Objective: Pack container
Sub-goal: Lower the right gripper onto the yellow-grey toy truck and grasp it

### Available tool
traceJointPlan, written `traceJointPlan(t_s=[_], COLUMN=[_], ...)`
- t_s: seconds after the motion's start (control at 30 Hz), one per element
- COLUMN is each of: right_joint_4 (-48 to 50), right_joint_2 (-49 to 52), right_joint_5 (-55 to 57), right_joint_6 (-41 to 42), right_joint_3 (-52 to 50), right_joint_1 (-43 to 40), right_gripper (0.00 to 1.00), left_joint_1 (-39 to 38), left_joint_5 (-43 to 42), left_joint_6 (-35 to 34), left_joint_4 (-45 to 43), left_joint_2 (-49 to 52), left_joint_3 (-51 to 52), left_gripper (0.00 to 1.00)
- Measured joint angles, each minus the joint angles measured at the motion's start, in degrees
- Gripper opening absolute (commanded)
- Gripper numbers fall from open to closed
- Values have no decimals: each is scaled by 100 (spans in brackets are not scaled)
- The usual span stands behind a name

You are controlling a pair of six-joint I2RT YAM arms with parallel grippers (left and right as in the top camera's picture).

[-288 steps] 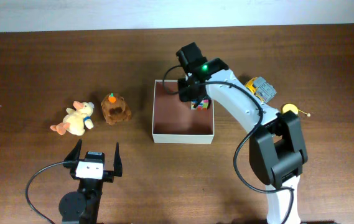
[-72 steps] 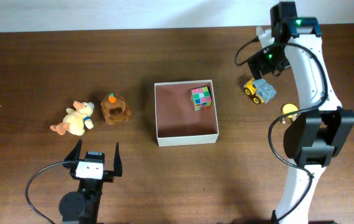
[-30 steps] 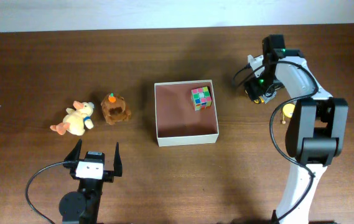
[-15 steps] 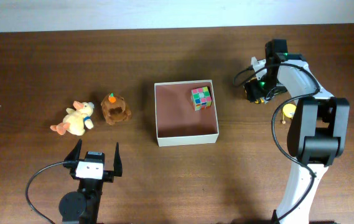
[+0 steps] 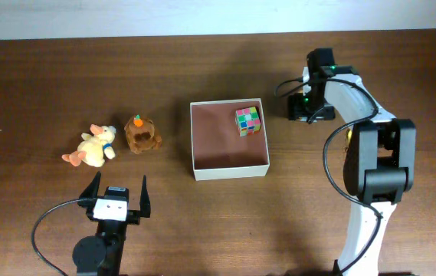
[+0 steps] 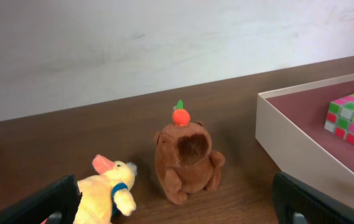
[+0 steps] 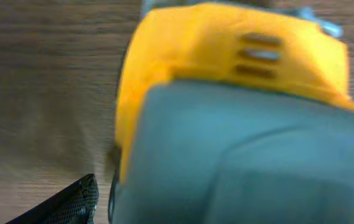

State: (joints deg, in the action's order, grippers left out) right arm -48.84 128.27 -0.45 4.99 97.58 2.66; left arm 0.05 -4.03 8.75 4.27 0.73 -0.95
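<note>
Pickup of the yellow-and-grey toy truck (image 7: 226,124) is in hand. The right gripper (image 5: 304,107) is down on it near the table's far edge, but I cannot tell whether it grips. Next it must clamp, lift and clear the wall of the container (image 5: 218,149) at mid-table. The left gripper (image 5: 116,198) is spread.

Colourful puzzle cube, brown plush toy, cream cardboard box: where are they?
Colourful puzzle cube (image 5: 247,120): overhead view, top face.
Brown plush toy (image 6: 189,169): left wrist view, belly.
Cream cardboard box (image 5: 230,172): overhead view, near wall.

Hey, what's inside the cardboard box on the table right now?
The box holds only a multicoloured puzzle cube, in its far right corner. The rest of its pinkish-brown floor is bare. The floor under the cube is covered, so unseen.
</note>
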Motion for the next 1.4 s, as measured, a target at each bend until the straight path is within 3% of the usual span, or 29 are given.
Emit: traceJointPlan(t_s=[0.73,1.17,1.4], right_joint_4=[592,1257,1340], right_joint_2=[0,0,0], right_joint_5=[551,557,555], right_joint_6=[79,-863,-1014], right_joint_3=[0,0,0], right_joint_1=[-118,-118,-118], right_gripper=[77,78,64], left_joint_1=[0,0,0], left_joint_5=[0,0,0], left_joint_6=[0,0,0], left_joint_4=[0,0,0], left_joint_2=[0,0,0], left_joint_3=[0,0,0], left_gripper=[99,99,99])
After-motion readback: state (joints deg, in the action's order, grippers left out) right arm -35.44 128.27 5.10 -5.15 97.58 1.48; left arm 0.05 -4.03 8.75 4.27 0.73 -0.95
